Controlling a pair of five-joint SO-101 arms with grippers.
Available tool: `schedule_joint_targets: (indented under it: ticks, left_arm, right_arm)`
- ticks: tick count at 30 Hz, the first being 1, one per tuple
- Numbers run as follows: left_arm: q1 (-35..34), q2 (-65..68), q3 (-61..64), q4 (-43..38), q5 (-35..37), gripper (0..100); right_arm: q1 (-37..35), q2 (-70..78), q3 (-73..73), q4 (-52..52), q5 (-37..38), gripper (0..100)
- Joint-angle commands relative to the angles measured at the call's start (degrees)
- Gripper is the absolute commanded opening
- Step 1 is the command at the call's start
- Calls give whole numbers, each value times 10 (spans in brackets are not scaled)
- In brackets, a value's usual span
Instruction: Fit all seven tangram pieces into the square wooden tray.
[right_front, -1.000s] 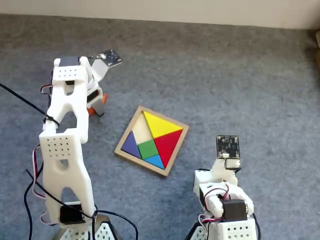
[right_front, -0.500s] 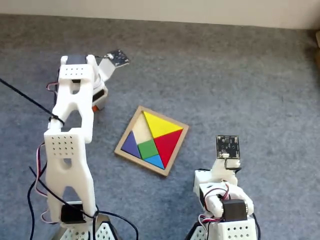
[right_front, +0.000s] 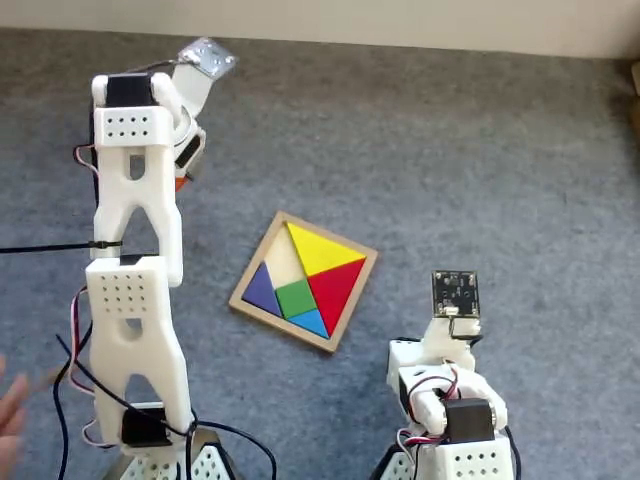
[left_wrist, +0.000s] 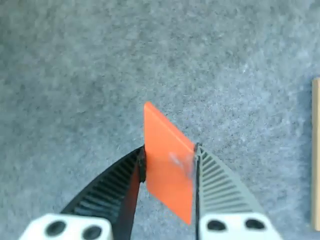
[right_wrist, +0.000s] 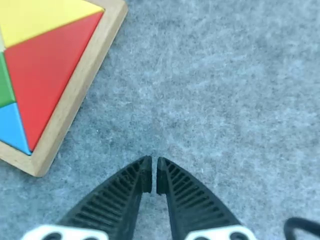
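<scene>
Left wrist view: left gripper (left_wrist: 170, 152) clamps the orange piece (left_wrist: 167, 165), well away from the tray (right_wrist: 72, 95); five pieces seated (pale gap left); right gripper (right_wrist: 150, 175) closed, empty.

we see open carpet (right_front: 480, 150) on every side of the tray (right_front: 355, 300); the left arm (right_front: 130, 250) rises beside it, the right arm (right_front: 445, 400) close by its near corner.

Bright, even light, soft and diffuse — shadows faint
</scene>
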Motion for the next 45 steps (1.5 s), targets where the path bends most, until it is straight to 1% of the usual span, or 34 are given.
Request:
schedule_joint_targets:
  ticks: [1,7,12,17,19,22,25,28,31,34,36,41,45]
  left_arm:
    - [16,-154,60,7,25,5]
    - [13,-323,229,5,27,6]
    - [16,-400,353,4,27,6]
    - [56,-444,405,4,29,6]
    - [80,-460,416,4,53,6]
    - [114,-476,435,4,116,6]
    - [147,-475,454,4,152,7]
    - [177,-462,462,-20,164,7]
    - [202,-440,480,-66,165,7]
    - [210,-413,505,-100,167,7]
    - [209,-398,519,-110,198,7]
    - [205,-373,524,-110,330,6]
    - [206,-371,526,-109,386,6]
  right_arm:
    - [7,-10,77,3,-4,34]
    - [7,-10,77,3,-4,34]
    - [7,-10,77,3,-4,34]
    - [7,-10,77,3,-4,34]
    - [7,-10,77,3,-4,34]
    - [7,-10,77,3,-4,34]
    - [7,-10,77,3,-4,34]
    - [7,-10,77,3,-4,34]
    - [7,-10,77,3,-4,34]
    - [7,-10,77,3,-4,34]
    - [7,-10,77,3,-4,34]
    - [7,-10,77,3,-4,34]
    - [7,-10,77,3,-4,34]
